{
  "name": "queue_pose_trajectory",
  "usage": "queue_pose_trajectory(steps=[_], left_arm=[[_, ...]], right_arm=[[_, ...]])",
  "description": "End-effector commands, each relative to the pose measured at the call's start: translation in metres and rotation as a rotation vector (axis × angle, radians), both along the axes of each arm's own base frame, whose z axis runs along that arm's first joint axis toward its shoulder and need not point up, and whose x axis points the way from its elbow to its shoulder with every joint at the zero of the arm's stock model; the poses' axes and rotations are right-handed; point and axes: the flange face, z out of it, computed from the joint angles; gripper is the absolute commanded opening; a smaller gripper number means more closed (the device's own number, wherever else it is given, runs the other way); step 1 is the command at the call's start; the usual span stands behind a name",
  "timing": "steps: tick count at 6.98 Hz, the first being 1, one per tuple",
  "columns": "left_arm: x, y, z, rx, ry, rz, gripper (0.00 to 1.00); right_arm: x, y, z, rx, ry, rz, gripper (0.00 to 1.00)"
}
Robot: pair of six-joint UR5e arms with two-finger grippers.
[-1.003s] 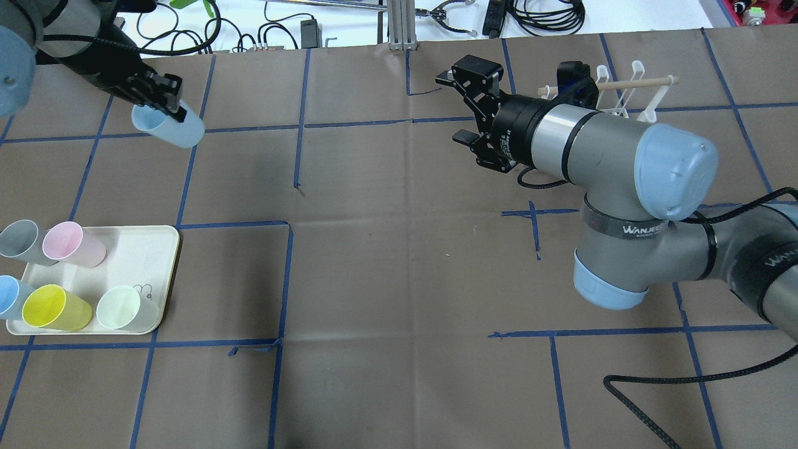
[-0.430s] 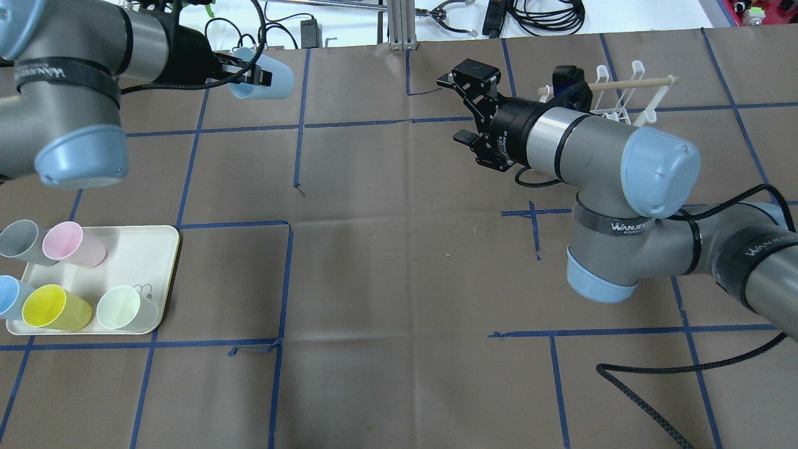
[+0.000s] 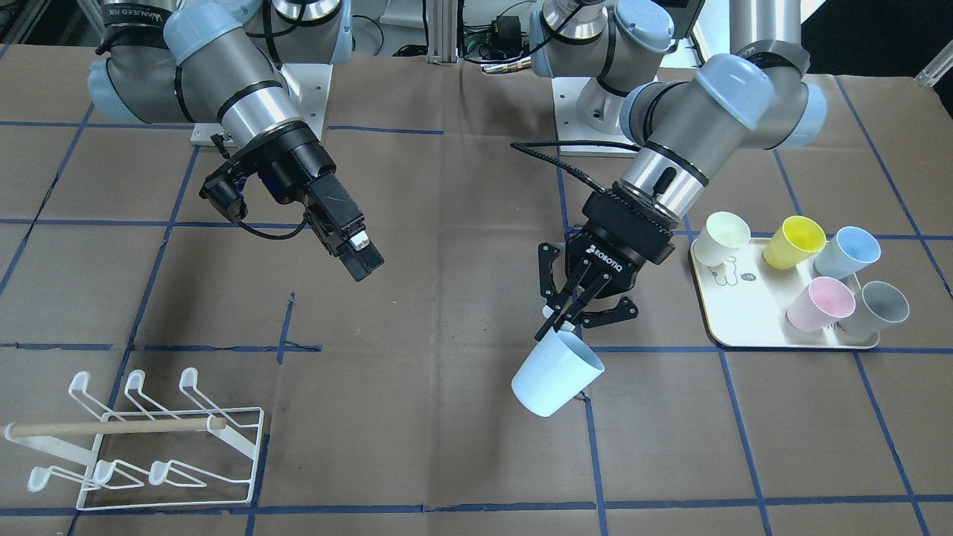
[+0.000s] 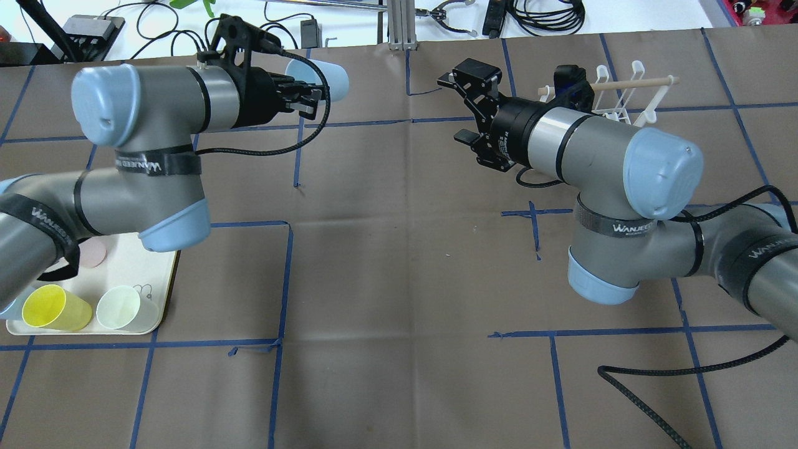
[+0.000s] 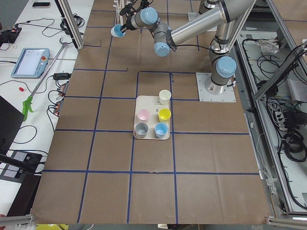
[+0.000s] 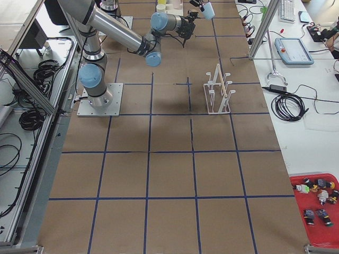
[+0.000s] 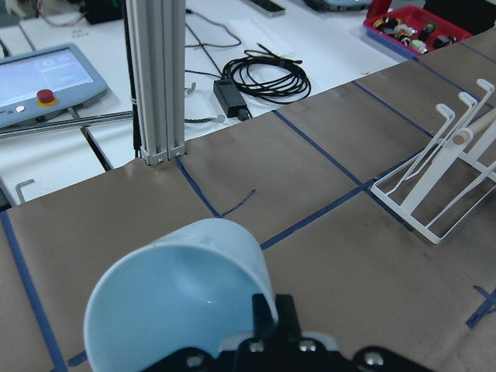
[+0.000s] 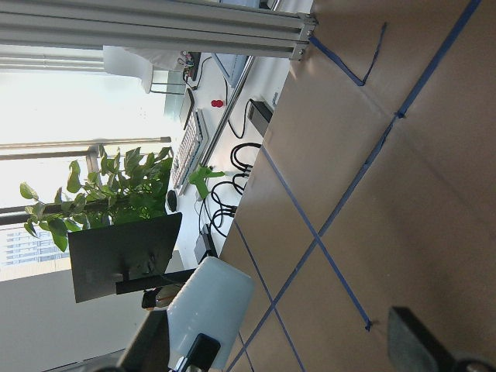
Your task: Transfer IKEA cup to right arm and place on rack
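My left gripper [image 4: 310, 100] is shut on the rim of a pale blue cup [image 4: 325, 81] and holds it in the air, tilted on its side, over the far left-centre of the table. The front view shows the left gripper [image 3: 566, 318] pinching the cup [image 3: 557, 380] too. In the left wrist view the cup [image 7: 174, 302] opens toward the camera. My right gripper [image 4: 454, 108] is open and empty and points toward the cup across a gap. The white wire rack [image 4: 629, 93] with a wooden dowel stands behind the right arm, and also shows in the front view [image 3: 149, 439].
A cream tray [image 3: 767, 331] at the left arm's side holds several cups: yellow [image 3: 794, 242], white [image 3: 726, 237], pink [image 3: 820, 304], grey [image 3: 882, 307] and blue [image 3: 847, 251]. Cables and an aluminium post [image 4: 399, 25] lie past the table's far edge.
My left arm has swung the blue cup to the right, from the far left of the table toward the middle. My right arm has hardly moved and its gripper stays open.
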Motion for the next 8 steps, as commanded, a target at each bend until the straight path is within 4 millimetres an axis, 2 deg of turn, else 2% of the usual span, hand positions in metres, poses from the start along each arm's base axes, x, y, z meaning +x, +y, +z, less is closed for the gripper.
queue_pose_trajectory(steps=[1, 2, 4, 5, 7, 8], left_arm=[[-0.026, 0.013, -0.03, -0.101, 0.134, 0.021, 0.0], [-0.04, 0.027, -0.04, -0.114, 0.205, 0.03, 0.0], [-0.056, 0.06, -0.044, -0.099, 0.311, 0.015, 0.02], [-0.058, 0.064, -0.041, -0.105, 0.33, -0.003, 0.03], [-0.057, 0.066, -0.033, -0.117, 0.328, 0.004, 0.03], [-0.057, 0.067, -0.03, -0.114, 0.326, 0.007, 0.03]], right_arm=[[0.0, -0.001, -0.001, 0.0, -0.011, -0.004, 1.0], [0.001, -0.001, -0.002, 0.027, -0.052, -0.025, 1.0], [0.002, 0.002, 0.006, -0.02, -0.063, -0.025, 1.0], [0.001, -0.001, -0.004, 0.004, -0.061, -0.032, 1.0], [0.002, -0.016, -0.035, 0.091, -0.086, -0.05, 1.0], [0.002, -0.017, -0.035, 0.146, -0.154, -0.093, 0.99]])
